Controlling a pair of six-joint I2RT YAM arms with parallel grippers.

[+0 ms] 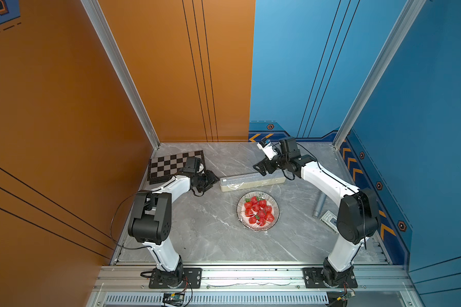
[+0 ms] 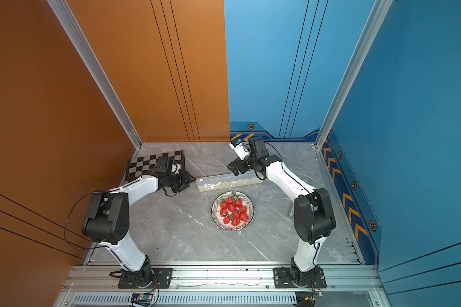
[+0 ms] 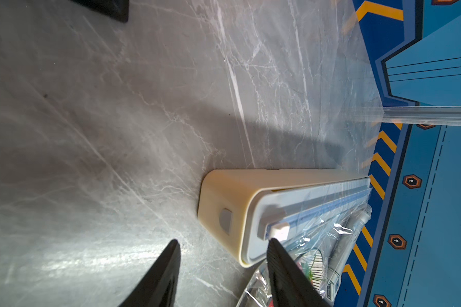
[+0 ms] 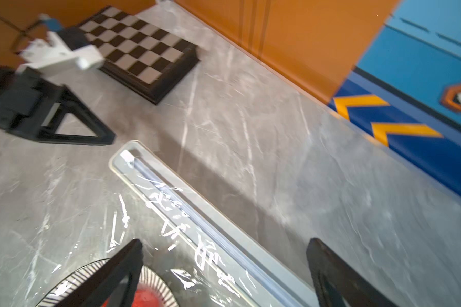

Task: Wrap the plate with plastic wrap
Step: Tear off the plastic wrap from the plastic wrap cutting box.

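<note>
At the left of both top views the chequered board (image 1: 171, 164) lies tight in the back corner by the orange wall (image 1: 64, 106). Its near corner is hidden under the left arm (image 1: 171, 186). The left gripper (image 1: 214, 181) sits low just off the left end of the dispenser box (image 1: 250, 182), fingers parted and grasping nothing. In the left wrist view one fingertip (image 3: 273, 245) is close by the box's white slider (image 3: 280, 230); I cannot tell if they touch.

Centre frame, the plate (image 1: 239, 211) of strawberries (image 1: 258, 211) stands just in front of the box. The plastic wrap (image 4: 171, 228) runs crinkled from the box lid over it. Bare marble table (image 1: 210, 239) stretches below the plate to the front rail (image 1: 250, 273).

The right gripper (image 1: 260, 168) hovers over the box, jaws spread wide and empty. At right, the grey cylinder (image 1: 320, 203) is partly hidden behind the right arm (image 1: 357, 218). The right wrist view is blurred.
</note>
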